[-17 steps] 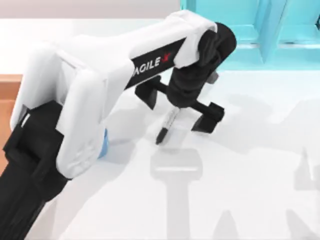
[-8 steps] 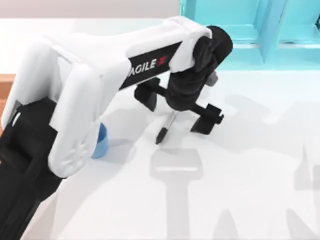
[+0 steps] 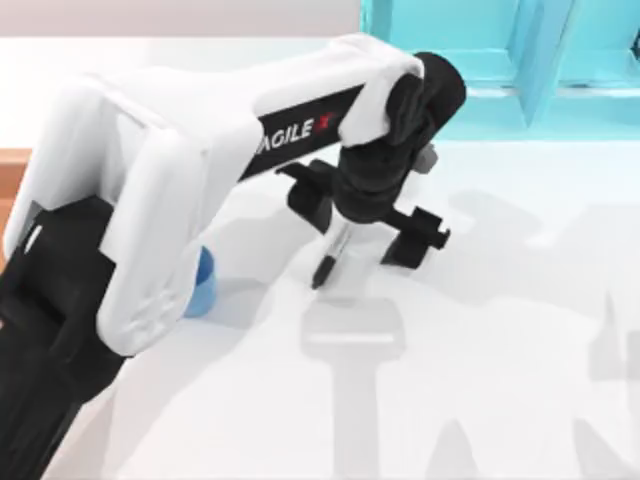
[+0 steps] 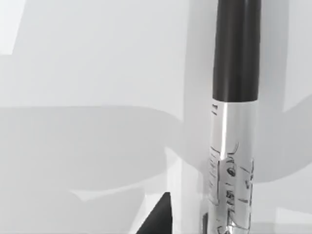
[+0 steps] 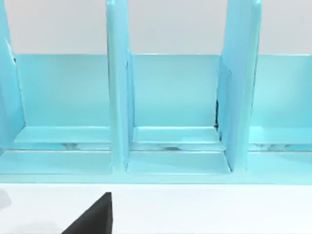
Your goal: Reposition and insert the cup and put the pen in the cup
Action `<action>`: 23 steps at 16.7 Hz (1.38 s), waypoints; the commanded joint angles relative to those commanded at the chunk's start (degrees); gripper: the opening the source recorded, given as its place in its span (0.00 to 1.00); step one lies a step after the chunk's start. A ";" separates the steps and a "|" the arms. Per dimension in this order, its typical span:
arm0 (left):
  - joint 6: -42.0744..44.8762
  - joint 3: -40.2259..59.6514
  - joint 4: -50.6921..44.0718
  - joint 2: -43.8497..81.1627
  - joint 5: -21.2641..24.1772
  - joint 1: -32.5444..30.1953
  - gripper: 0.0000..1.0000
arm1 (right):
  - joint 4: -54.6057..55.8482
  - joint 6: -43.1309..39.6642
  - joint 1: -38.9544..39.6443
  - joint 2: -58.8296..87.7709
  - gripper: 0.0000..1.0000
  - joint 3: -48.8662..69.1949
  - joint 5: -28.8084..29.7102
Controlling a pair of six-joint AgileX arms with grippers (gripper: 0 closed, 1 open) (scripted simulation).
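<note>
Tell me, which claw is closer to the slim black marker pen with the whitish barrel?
Left. The left claw hangs open straddling the pen; the right claw faces the turquoise rack, away from the pen.

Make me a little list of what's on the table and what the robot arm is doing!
pen: lies flat on the white table, near the middle
cup: blue, left of the pen, partly hidden by the left arm
left pincer: open, fingers on either side of the pen
pen grasped: not yet
shelf: turquoise dividers at the far edge
</note>
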 joint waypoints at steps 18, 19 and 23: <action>-3.29 -3.03 -2.97 -8.23 3.73 -3.11 0.00 | 0.00 0.00 0.00 0.00 1.00 0.00 0.00; -4.20 -4.55 -3.80 -10.47 3.62 -3.88 0.00 | 0.00 0.00 0.00 0.00 1.00 0.00 0.00; -8.37 -11.12 -7.49 -20.82 3.21 -7.74 0.00 | 0.00 0.00 0.00 0.00 1.00 0.00 0.00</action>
